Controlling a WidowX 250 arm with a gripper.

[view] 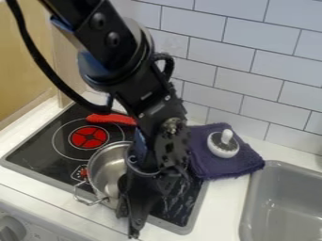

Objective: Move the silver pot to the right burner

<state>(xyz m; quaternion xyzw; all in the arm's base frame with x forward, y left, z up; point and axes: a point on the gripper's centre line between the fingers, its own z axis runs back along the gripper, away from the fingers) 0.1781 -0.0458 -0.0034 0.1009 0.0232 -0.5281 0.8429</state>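
Pot (107, 164): seen over the stove (31, 149), left of frame's centre.
Gripper (129, 214): held beside it; whether clenched or released cannot be told.
Right burner: apparently not reached; placing left.

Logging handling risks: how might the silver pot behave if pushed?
The silver pot should stay rigid, its wall looking metallic. It would probably slide on the glossy stovetop, and its looped side handle might catch.

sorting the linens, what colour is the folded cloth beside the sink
The cloth is dark purple, best seen in the camera view.
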